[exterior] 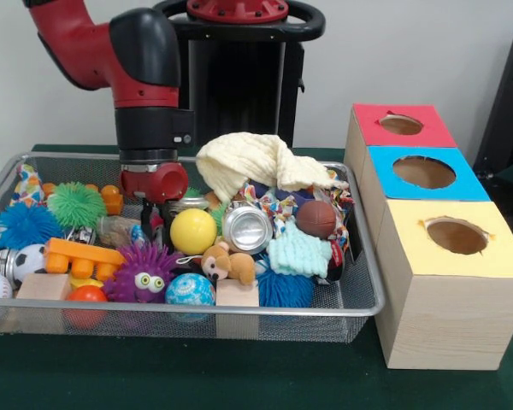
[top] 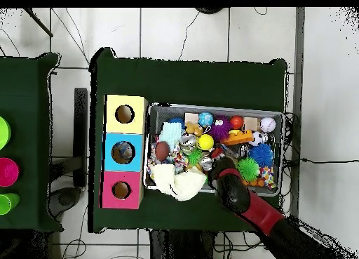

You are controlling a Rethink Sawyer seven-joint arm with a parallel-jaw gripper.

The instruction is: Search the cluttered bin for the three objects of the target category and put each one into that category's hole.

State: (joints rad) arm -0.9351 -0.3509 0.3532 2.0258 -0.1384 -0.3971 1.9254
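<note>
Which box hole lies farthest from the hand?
The yellow box's hole; the red box's hole and blue box's hole sit closer to the hand.

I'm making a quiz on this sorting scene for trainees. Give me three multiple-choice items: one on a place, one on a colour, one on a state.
1. Where is the gripper?
A. Down in the bin, left of the yellow ball
B. Over the red hole
C. Outside the bin, on the green cloth

2. In the front view, which colour tops the box nearest the camera?
A. Red
B. Blue
C. Yellow

3. How does the cream cloth lie?
A. Folded flat beside the boxes
B. Heaped on the toys at the bin's far side
C. Hanging from the gripper

Answers:
1 A: the arm reaches into the bin, just left of the yellow ball.
2 C: the yellow box is nearest, then the blue box and the red box.
3 B: it sits bunched over the pile, apart from the gripper.
</note>
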